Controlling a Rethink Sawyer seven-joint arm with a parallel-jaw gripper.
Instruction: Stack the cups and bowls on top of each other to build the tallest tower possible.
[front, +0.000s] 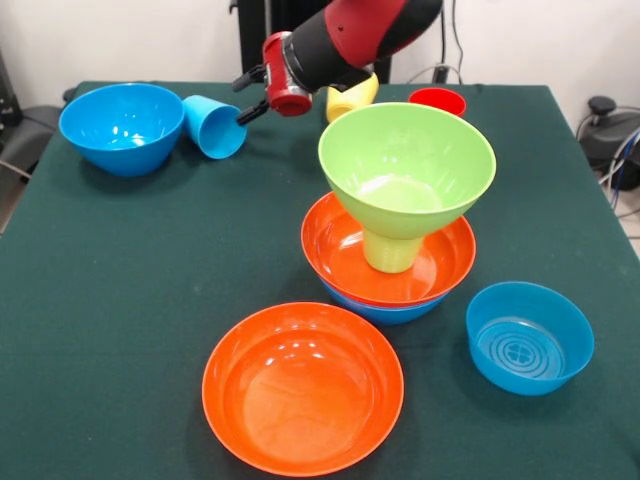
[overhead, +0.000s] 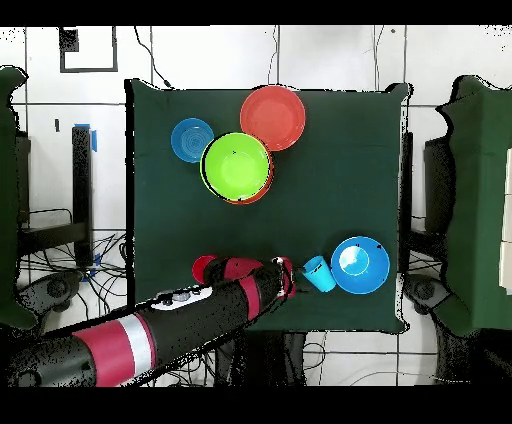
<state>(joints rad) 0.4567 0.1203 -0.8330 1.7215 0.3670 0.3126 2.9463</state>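
The tower stands mid-table: a blue bowl (front: 385, 308) at the bottom, an orange bowl (front: 345, 245) in it, an upturned green cup (front: 390, 252), and the lime green bowl (front: 407, 160) on top; from overhead the green bowl (overhead: 237, 165) hides the rest. The blue cup (front: 213, 126) lies on its side beside a deep blue bowl (front: 122, 125). My gripper (front: 247, 97) is open, just right of the blue cup, with one fingertip near its rim. In the overhead view the gripper (overhead: 292, 275) is next to the blue cup (overhead: 318, 272).
A second orange bowl (front: 303, 385) sits at the front and a smaller blue bowl (front: 528, 338) at the front right. A yellow cup (front: 352, 97) lies behind my arm and a red cup (front: 437, 100) stands at the back. The table edge is close behind them.
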